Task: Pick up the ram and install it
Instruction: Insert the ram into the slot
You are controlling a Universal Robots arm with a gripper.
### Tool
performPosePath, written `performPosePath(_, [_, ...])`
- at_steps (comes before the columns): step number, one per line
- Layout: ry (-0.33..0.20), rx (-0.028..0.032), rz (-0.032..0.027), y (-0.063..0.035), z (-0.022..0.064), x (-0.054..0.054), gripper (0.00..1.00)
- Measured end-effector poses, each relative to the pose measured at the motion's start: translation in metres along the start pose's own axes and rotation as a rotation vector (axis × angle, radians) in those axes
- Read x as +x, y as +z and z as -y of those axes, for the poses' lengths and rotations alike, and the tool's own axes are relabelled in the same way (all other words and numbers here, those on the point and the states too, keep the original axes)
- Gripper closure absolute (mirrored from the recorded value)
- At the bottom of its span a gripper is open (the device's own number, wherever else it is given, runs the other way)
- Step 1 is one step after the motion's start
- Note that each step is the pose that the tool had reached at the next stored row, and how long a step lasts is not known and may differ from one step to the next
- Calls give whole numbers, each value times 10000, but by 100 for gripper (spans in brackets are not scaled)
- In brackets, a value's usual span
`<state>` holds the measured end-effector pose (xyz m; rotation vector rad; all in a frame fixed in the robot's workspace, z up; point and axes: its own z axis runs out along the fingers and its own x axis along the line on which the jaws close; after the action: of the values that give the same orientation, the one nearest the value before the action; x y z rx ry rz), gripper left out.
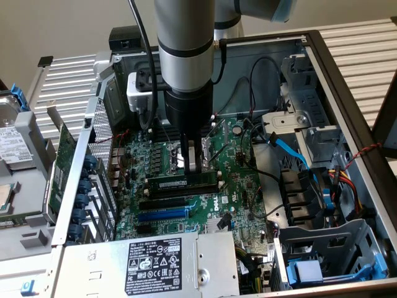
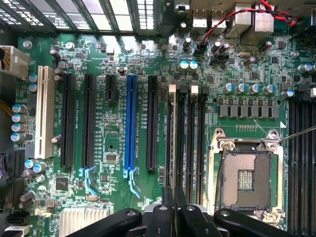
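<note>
The ram [image 1: 177, 184] is a long, thin green stick with a white label. It stands on edge across the motherboard [image 1: 236, 186], just below the arm. My gripper [image 1: 194, 169] comes straight down onto its upper edge and is shut on it. In the wrist view the ram [image 2: 174, 148] appears edge-on as a thin line running along the outermost of the black memory slots [image 2: 190, 138], with my gripper [image 2: 174, 210] pinching it. Whether it is seated in the slot I cannot tell.
An empty CPU socket [image 2: 247, 173] lies beside the memory slots. Black, blue [image 2: 131, 123] and white [image 2: 43, 113] expansion slots sit on the other side. The power supply [image 1: 155, 264], a drive cage [image 1: 329, 248] and loose cables [image 1: 291, 152] crowd the case. A green card [image 1: 62, 161] stands outside its wall.
</note>
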<state>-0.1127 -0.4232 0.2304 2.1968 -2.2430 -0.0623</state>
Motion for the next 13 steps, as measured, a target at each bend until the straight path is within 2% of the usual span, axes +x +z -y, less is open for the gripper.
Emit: performPosePath(13, [16,13,-3,2,0,9,87])
